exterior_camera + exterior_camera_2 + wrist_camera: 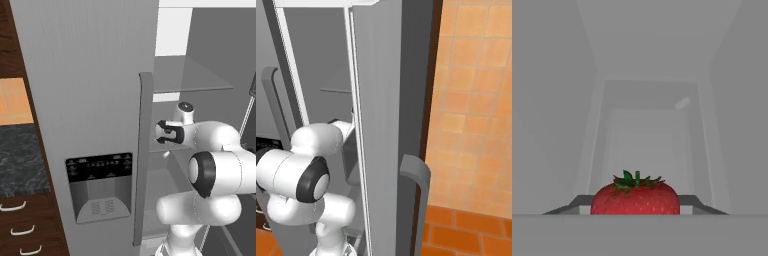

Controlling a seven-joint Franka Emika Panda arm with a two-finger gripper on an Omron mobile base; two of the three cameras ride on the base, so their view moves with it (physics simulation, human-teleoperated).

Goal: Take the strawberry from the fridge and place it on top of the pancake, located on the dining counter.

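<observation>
Two base views and one hand view, taken at the fridge. The tall light-grey two-door refrigerator (90, 100) stood with its left door shut; that door carried a black-panelled dispenser (99, 187) and a long vertical grey handle (144, 150). To the right of the handle the compartment was open, and I could see a clear glass shelf (195, 80) in its upper part. The white jointed arm (215, 170) reached past the handle into this compartment, below the shelf.

From the right base view, the opened grey door (381, 125) stood edge-on beside the arm (311, 150), with its own curved grey handle (418, 200) facing an orange tiled wall (471, 100). Left of the fridge, dark wood drawers with white pulls (20, 225) sat under a dark marbled counter top (20, 160).

In the hand view, the small bright red strawberry with green leaves (635, 197) lay inside the pale grey interior of the fridge, directly between the tips of the gripper (635, 207). One dark finger tip (579, 204) showed at each side of the berry, close against it. I could not tell whether the jaws pressed on the fruit or merely flanked it.
</observation>
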